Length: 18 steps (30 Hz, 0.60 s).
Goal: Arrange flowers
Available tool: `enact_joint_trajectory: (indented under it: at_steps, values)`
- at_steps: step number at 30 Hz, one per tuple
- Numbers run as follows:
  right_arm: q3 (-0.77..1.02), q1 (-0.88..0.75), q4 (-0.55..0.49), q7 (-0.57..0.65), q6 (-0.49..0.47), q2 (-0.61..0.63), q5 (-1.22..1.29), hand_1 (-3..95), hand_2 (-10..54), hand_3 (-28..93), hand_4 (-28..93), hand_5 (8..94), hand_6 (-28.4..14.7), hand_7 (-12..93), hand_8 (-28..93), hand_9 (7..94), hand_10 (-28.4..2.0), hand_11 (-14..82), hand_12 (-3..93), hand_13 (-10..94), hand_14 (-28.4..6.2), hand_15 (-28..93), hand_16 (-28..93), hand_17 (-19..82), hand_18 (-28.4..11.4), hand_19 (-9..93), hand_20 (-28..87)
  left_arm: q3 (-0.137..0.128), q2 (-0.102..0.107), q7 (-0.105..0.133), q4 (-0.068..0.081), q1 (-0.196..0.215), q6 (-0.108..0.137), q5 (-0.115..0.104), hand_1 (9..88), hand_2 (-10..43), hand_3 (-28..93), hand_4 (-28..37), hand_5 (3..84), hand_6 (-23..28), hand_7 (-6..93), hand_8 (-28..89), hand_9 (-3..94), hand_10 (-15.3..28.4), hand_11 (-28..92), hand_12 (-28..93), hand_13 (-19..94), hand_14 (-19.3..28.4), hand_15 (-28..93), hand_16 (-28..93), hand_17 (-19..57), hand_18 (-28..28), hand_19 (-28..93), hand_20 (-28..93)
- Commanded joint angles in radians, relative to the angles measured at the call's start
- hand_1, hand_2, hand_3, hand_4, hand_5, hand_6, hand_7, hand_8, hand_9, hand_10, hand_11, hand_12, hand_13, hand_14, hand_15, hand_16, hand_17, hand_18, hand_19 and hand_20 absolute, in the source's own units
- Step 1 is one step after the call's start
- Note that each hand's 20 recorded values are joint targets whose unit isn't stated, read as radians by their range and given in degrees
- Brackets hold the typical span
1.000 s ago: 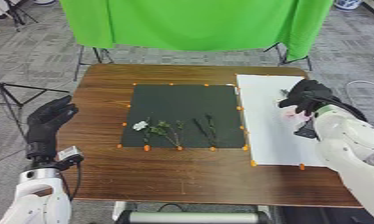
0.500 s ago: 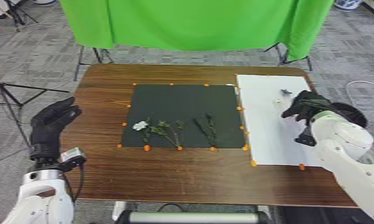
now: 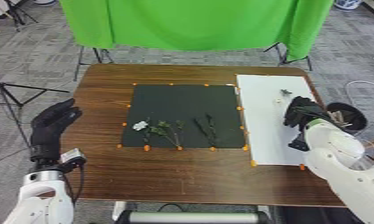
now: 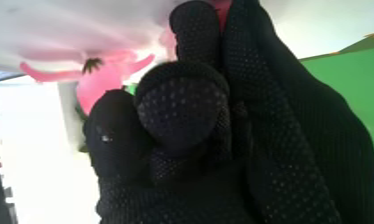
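My right hand (image 3: 301, 112) is low over the white sheet at the table's right side. In the right wrist view, the fingers and thumb of that hand (image 4: 183, 117) are curled together at a pink flower (image 4: 102, 82), whose petals spread beside and behind them; a bit of green shows between the digits, and the gloved fingers hide most of the stem. On the dark mat lie a white flower (image 3: 140, 125), leafy green stems (image 3: 163, 129) and darker stems (image 3: 206, 127). My left hand (image 3: 55, 120), its fingers relaxed and empty, is beyond the table's left edge.
The dark mat (image 3: 185, 102) and white sheet (image 3: 263, 130) have orange markers along their edges. A small sprig (image 3: 286, 92) lies on the sheet's far part. A dark round container (image 3: 346, 116) with things in it stands off the table's right edge.
My right hand has moved down to the sheet. The pink petals seen beside it earlier are now hidden in the head view.
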Motion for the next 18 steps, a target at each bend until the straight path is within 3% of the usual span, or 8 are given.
enact_joint_trajectory:
  at_steps: [1, 5, 11, 18]
  values:
    - [0.025, -0.017, -0.043, -0.009, 0.049, 0.009, 0.002, 62.9, -9.5, 60, -16, 78.9, -0.2, 22, 11, 90.7, -8.8, 8.2, 39.7, 93, -2.0, 55, 30, 63, -12.2, 93, 44, -0.001, 0.000, 0.007, 0.001, 0.015, 0.005, -0.018, 42.5, -8.2, 70, -9.6, 52.7, 0.5, 24.3, -11, 50.1, 12.4, 28, 12, 44, 15.4, 30, -3, 16.2, 14.1, 26, 22]
    - [0.088, -0.019, -0.118, -0.014, 0.073, 0.022, -0.005, 63.2, -9.5, 61, -16, 80.0, -0.4, 22, 11, 91.2, -9.0, 8.0, 39.6, 93, -1.7, 55, 30, 64, -12.1, 93, 44, -0.012, 0.005, 0.008, -0.001, 0.026, 0.011, -0.029, 42.4, -8.1, 70, -9.6, 52.6, 0.5, 24.2, -11, 50.1, 12.4, 28, 12, 44, 15.5, 30, -3, 16.2, 14.1, 26, 22]
    - [0.075, 0.088, -0.206, -0.059, 0.117, 0.042, 0.002, 63.3, -9.5, 61, -16, 80.4, -0.6, 22, 11, 91.6, -9.2, 7.9, 39.7, 93, -1.4, 55, 31, 64, -11.6, 93, 44, -0.028, 0.004, 0.023, 0.003, 0.044, 0.034, -0.079, 42.3, -8.1, 70, -9.6, 52.6, 0.5, 24.4, -11, 50.3, 12.4, 28, 12, 44, 15.6, 30, -3, 16.2, 14.2, 26, 22]
    - [-0.170, 0.398, -0.183, -0.131, 0.107, -0.025, 0.111, 63.4, -9.5, 61, -16, 80.4, -0.6, 22, 11, 91.7, -9.3, 7.8, 39.8, 94, -1.2, 55, 31, 64, -11.4, 93, 45, -0.025, 0.002, 0.013, 0.008, 0.053, 0.038, -0.080, 42.0, -8.2, 70, -9.6, 52.7, 0.6, 24.3, -11, 50.4, 12.6, 28, 12, 44, 15.6, 30, -3, 16.2, 14.2, 26, 22]
